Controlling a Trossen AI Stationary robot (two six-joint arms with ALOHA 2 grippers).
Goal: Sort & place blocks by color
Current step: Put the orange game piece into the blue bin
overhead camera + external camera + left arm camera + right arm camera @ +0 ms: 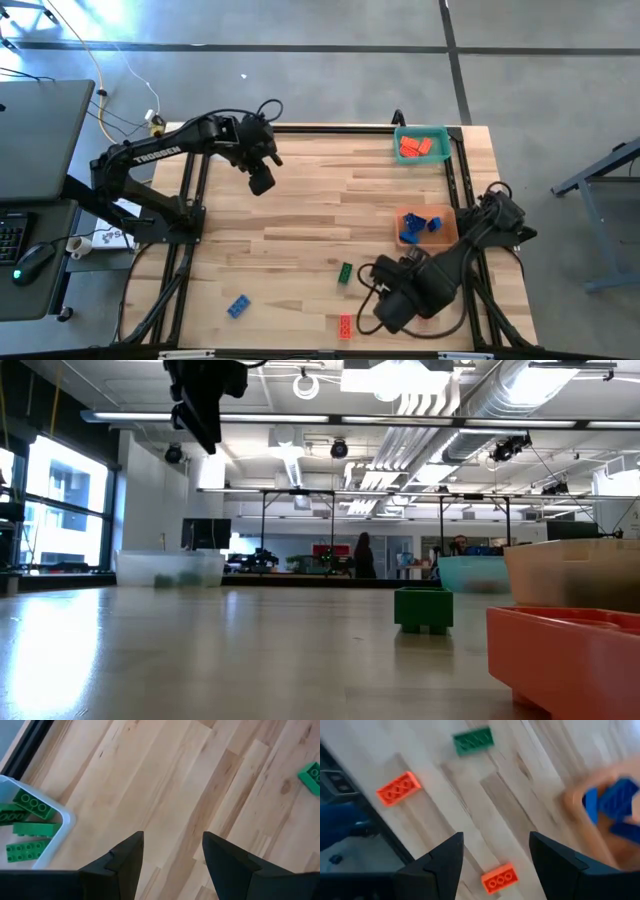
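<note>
My left gripper [262,182] hangs open and high over the far left of the table, holding nothing; it also shows in its wrist view [172,837] and the low view [205,405]. Near it, a clear tray [62,817] holds green blocks [32,805]. My right gripper [385,312] [495,837] is open above the near right part of the table. Loose on the wood lie a green block [345,272] [473,741], a red block [346,326] [499,878], a second red block [398,788] and a blue block [238,306].
A teal tray [421,133] at the far right edge holds red blocks [415,148]. An orange tray [448,228] on the right holds blue blocks [418,226]. In the low view a red block [570,650] stands close on the right. Bare wood spans the table's middle.
</note>
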